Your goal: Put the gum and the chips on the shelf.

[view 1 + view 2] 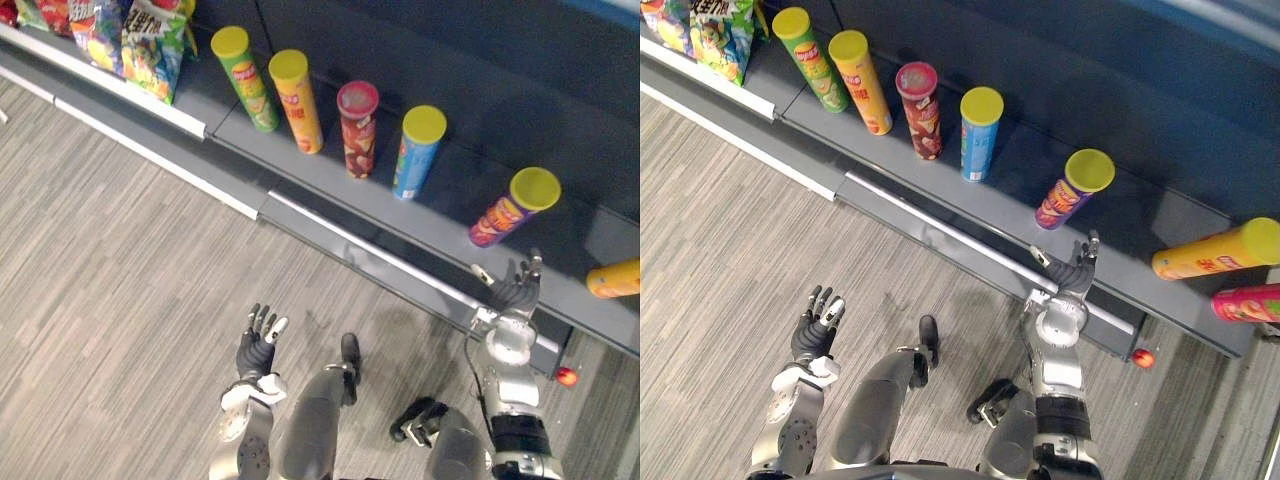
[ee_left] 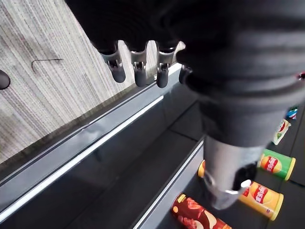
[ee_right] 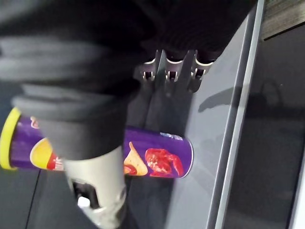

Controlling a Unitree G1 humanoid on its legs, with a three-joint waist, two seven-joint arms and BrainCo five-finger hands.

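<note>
While the purple chips can [image 1: 510, 212] stands shelved at its twelve o'clock, the right robot hand [image 1: 515, 292] spreads empty, seemingly done placing; the left robot hand [image 1: 258, 345] hangs open.

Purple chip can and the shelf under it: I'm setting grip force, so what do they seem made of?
Purple chip can: probably a cardboard tube with a smooth printed wrap, judging by the graphics running round its side. Its yellow lid looks like smooth plastic. Shelf: likely painted metal, flat grey with a soft sheen and a bright front edge.
</note>
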